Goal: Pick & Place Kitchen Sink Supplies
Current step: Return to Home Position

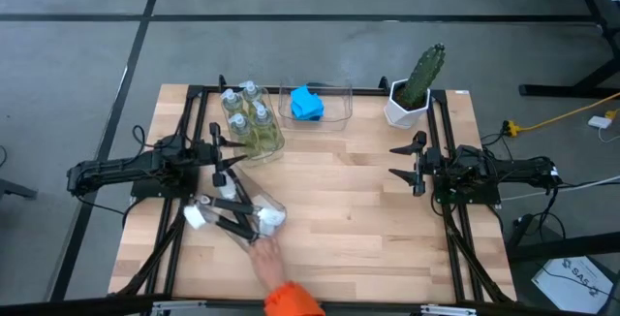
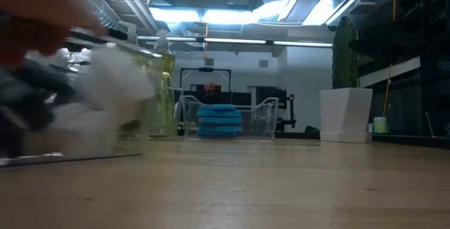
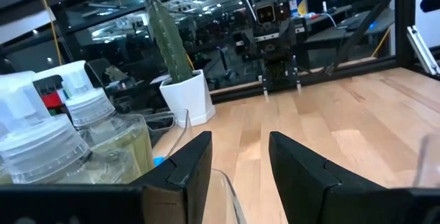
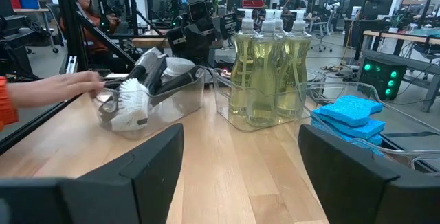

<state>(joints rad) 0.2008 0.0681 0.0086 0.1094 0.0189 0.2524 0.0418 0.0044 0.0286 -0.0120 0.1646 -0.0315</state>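
Several clear pump bottles of yellow-green soap (image 1: 250, 117) stand in a clear bin at the far left. Blue sponges (image 1: 307, 103) lie stacked in a second clear bin (image 1: 339, 112) beside them. Black-handled dish brushes with white heads (image 1: 242, 214) lie in a third clear bin near the left front. My left gripper (image 1: 218, 156) hovers level between the soap bin and the brush bin, mostly shut, with nothing between its fingers. My right gripper (image 1: 402, 161) waits at the right side, pointing level toward the table's middle, wide open (image 4: 240, 169).
A person's hand (image 1: 266, 258) in an orange sleeve (image 1: 291, 301) reaches from the near edge to the brush bin (image 4: 148, 93). A green cactus in a white pot (image 1: 415, 88) stands at the far right. Bare wood (image 1: 339, 209) lies between the two arms.
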